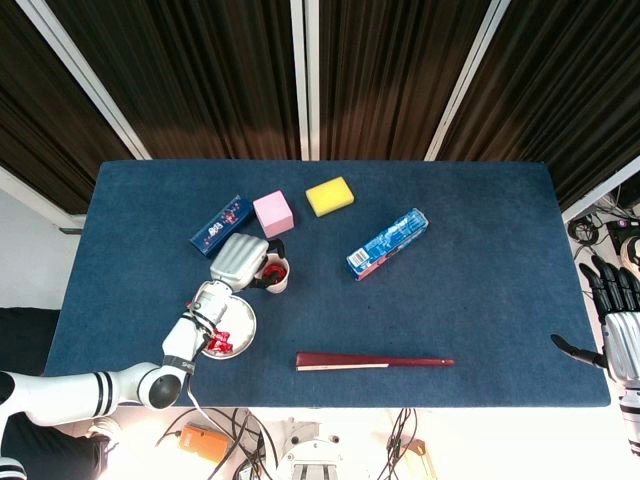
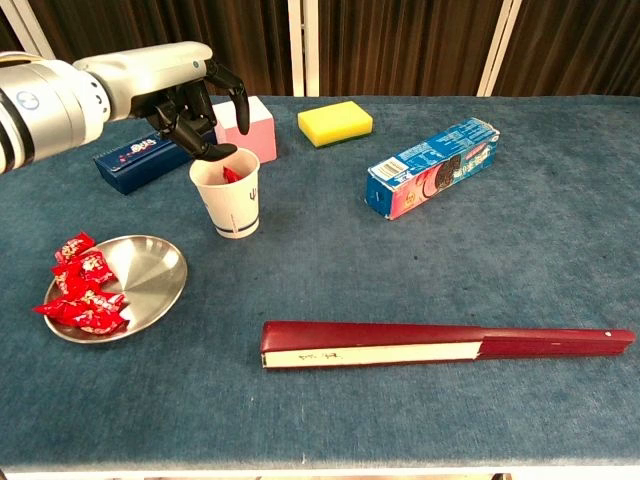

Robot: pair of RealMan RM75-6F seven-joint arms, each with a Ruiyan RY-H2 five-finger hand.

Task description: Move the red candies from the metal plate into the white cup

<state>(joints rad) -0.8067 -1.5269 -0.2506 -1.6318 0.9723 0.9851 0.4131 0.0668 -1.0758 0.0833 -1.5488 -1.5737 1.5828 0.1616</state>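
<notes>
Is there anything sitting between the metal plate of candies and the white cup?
Nothing visible. Only bare tablecloth lies between the plate holding the candies and the cup; the left hand hangs above the cup's mouth.

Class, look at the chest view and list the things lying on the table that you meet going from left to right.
Metal plate with red candies → white cup → yellow sponge → cookie box. The dark blue box, pink block and long red fan are left out, since they overlap the others' spans.
</notes>
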